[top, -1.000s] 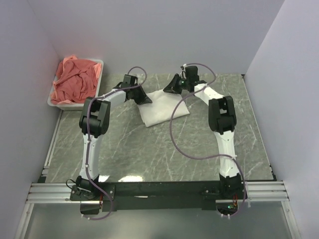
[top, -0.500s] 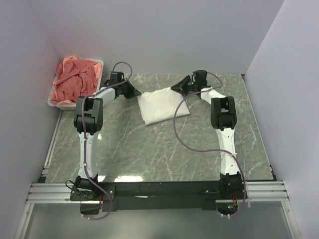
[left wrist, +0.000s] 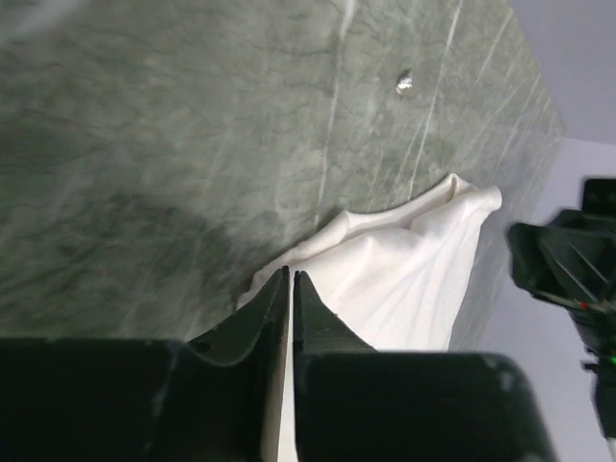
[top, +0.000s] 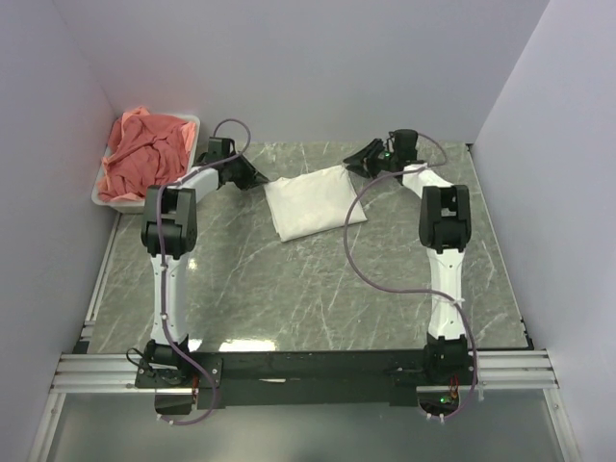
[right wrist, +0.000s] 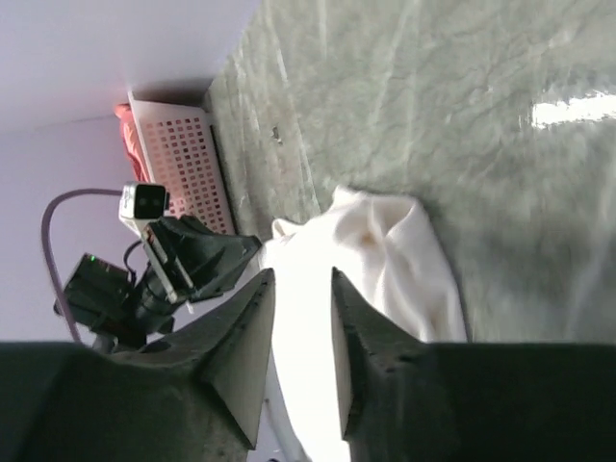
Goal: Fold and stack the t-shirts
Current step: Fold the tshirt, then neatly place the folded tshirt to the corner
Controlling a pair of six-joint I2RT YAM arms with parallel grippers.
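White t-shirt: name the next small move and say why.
Probably open the left gripper wider so it clears the white t-shirt. The shirt lies folded on the table; the right gripper has its jaws apart at the far right corner, while the left's are nearly together at the far left corner, perhaps pinching cloth. Salmon-pink shirts wait in the tub.

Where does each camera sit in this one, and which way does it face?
Top external: above and behind both arms, looking down on the marble table, white t-shirt and tub.
Left wrist: behind the left gripper, seen at bottom, facing the white t-shirt and right gripper.
Right wrist: behind the right gripper, facing the white t-shirt, left gripper and tub.
All three share the white t-shirt.
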